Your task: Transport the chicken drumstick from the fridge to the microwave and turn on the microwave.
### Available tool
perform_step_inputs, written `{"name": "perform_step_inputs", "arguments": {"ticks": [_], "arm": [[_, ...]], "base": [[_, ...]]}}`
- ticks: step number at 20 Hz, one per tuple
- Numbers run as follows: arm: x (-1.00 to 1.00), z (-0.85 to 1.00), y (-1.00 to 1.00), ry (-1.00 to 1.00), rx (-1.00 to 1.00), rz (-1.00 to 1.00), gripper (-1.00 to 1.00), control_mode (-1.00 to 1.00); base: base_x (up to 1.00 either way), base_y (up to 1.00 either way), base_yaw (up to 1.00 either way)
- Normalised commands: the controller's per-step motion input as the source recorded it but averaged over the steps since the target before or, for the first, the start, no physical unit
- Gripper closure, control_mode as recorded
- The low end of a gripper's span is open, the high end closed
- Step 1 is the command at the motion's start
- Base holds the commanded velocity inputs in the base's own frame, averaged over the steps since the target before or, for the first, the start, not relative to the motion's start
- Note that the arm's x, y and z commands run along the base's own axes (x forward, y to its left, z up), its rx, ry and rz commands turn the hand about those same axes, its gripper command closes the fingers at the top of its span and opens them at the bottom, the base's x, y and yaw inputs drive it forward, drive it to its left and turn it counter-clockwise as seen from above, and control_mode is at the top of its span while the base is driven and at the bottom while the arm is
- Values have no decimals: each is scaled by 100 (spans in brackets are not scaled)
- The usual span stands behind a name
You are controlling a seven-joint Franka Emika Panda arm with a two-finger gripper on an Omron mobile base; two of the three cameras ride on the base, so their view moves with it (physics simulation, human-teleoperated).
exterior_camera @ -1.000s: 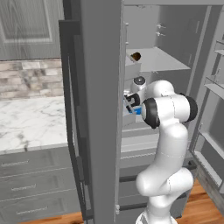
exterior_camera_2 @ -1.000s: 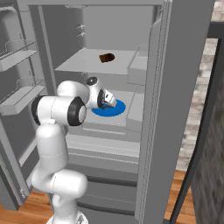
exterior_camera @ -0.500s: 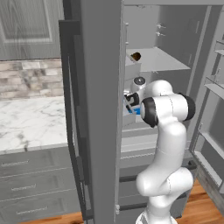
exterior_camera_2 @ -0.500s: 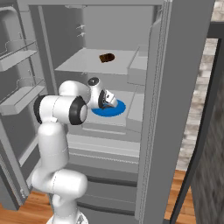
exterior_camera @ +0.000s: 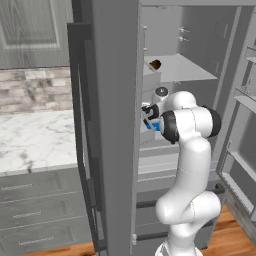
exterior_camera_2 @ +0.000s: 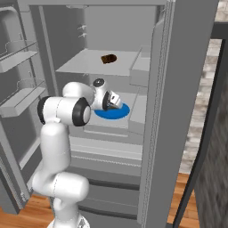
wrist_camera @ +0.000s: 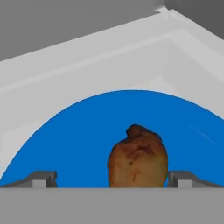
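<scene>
Right base view: the fridge (exterior_camera_2: pixel 187 89) stands open, the arm bent at the elbow, reaching in over a blue plate (exterior_camera_2: pixel 116 114). The gripper (wrist_camera: pixel 111 179) is spread, straddling the chicken drumstick (wrist_camera: pixel 138 158) lying on it.

The fridge (exterior_camera_2: pixel 191 89) stands open, so the way in from the front is free. The gripper (wrist_camera: pixel 112 179) has its fingers wide apart with the chicken drumstick (wrist_camera: pixel 138 159) between them on the blue plate (wrist_camera: pixel 78 131), and there is open plate on the left side only. The shelf (exterior_camera_2: pixel 95 62) above seems close overhead, and the fridge's back wall stands just behind the plate.
</scene>
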Motion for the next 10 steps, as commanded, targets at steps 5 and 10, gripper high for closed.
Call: {"name": "perform_step_inputs", "arguments": {"ticks": [5,10], "arm": [[5,-16,-13,0,0,-1,-100,-100],[0,-8,-3,0,0,0,-100,-100]], "base": [[0,0,0],[0,0,0]]}}
